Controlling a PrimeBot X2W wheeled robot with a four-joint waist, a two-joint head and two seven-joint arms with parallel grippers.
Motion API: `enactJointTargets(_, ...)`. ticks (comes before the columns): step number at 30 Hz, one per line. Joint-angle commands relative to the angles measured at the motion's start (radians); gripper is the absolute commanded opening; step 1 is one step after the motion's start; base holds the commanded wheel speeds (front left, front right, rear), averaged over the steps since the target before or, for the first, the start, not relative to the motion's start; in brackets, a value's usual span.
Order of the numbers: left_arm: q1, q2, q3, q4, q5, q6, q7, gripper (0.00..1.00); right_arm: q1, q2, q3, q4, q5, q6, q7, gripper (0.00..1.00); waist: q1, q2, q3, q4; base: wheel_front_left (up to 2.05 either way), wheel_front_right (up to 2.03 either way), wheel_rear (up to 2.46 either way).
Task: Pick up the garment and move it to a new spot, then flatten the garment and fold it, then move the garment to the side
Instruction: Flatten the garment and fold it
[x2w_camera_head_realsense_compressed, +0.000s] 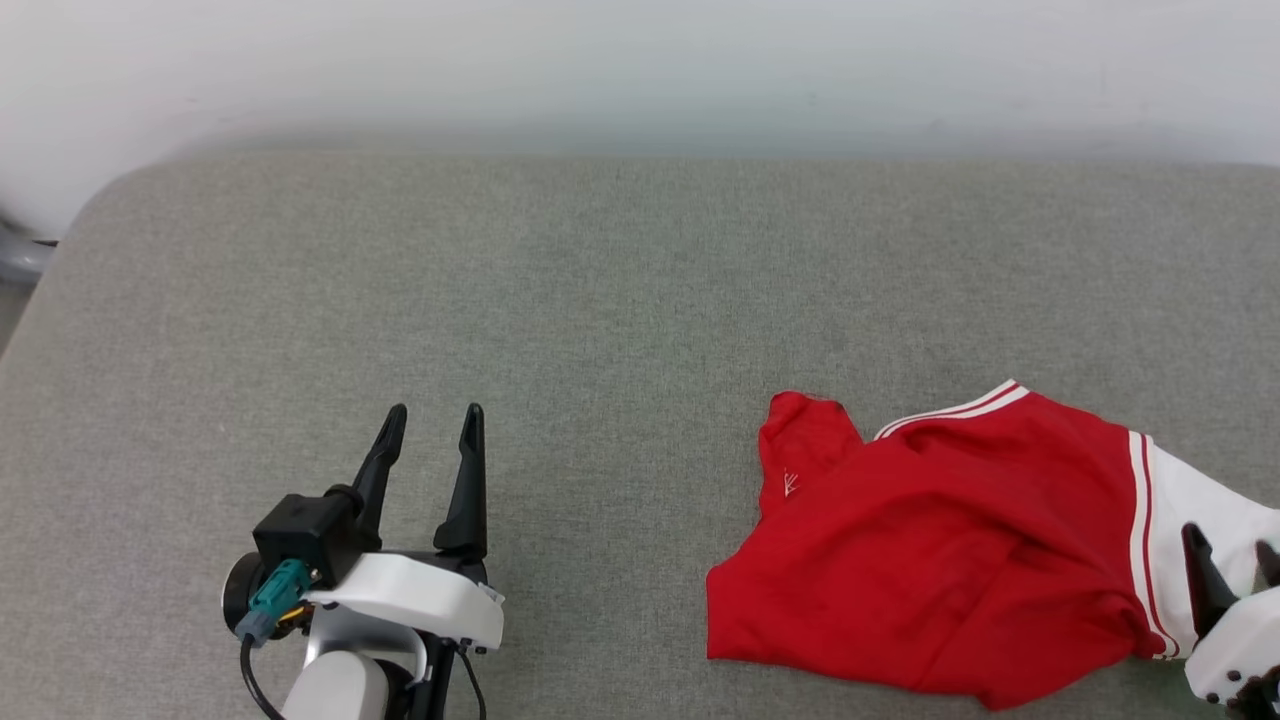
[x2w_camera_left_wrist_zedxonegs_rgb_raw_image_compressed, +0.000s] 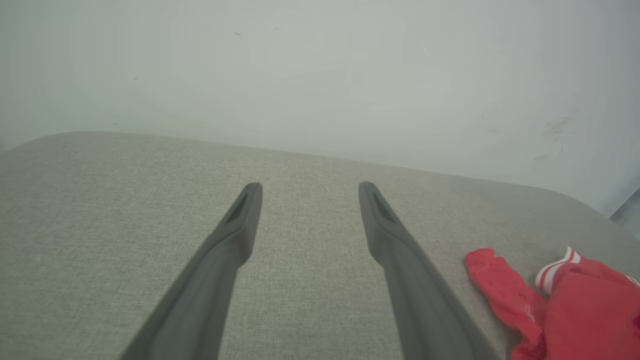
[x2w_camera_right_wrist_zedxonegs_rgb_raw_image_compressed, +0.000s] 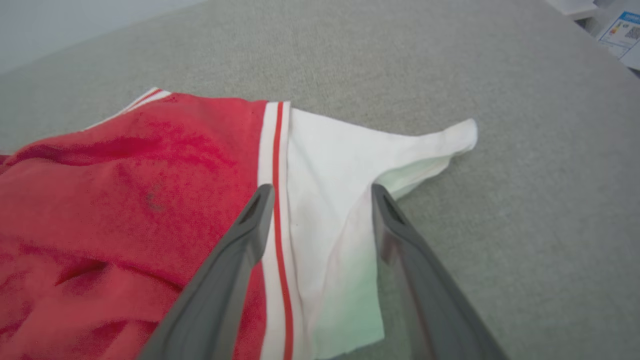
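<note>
Red garment (x2w_camera_head_realsense_compressed: 930, 560) crumpled, wide grey surface (x2w_camera_head_realsense_compressed: 600, 280) leftward

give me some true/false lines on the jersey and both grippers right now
1. The jersey lies rumpled on the grey surface. True.
2. The left gripper is shut on the jersey. False: its fingers stand apart over bare surface, clear of the jersey.
3. The right gripper is open, its fingers spread over the jersey's white panel. True.
4. The jersey sits folded on the robot's left side. False: it is unfolded and lies on the robot's right, by the right gripper.
</note>
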Motion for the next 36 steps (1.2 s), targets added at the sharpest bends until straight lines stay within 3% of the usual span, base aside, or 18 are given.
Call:
enactJointTargets(1,0.012,0.007,-0.001,0.001,-0.004,0.001,0.005,1.00,-0.012,0.017,0.003,-0.019,-0.029,-0.001,-0.048,1.00,0.0000,0.0000,-0.022,0.002,0.00,0.00,0.00)
enactJointTargets(8,0.048,0.016,-0.006,0.003,-0.010,0.008,0.022,1.00,0.021,0.069,0.055,-0.109,-0.136,-0.001,-0.234,1.00,0.0000,0.0000,-0.080,0.006,0.00,0.00,0.00)
enactJointTargets(21,0.068,0.035,-0.011,-0.001,-0.028,0.023,0.099,1.00,0.111,0.120,0.225,-0.314,-0.195,-0.001,-0.249,1.00,0.0000,0.0000,-0.129,-0.045,0.00,0.00,0.00)
enactJointTargets(28,-0.043,0.043,-0.074,0.005,-0.017,-0.020,0.204,1.00,0.127,0.127,0.303,-0.445,-0.181,-0.001,-0.224,1.00,0.0000,0.0000,-0.073,-0.113,0.00,0.00,0.00)
enactJointTargets(36,-0.228,0.027,-0.181,0.079,-0.057,-0.080,0.405,1.00,0.089,0.128,0.344,-0.464,-0.129,-0.001,-0.239,1.00,0.0000,0.0000,0.021,-0.204,0.00,0.00,0.00)
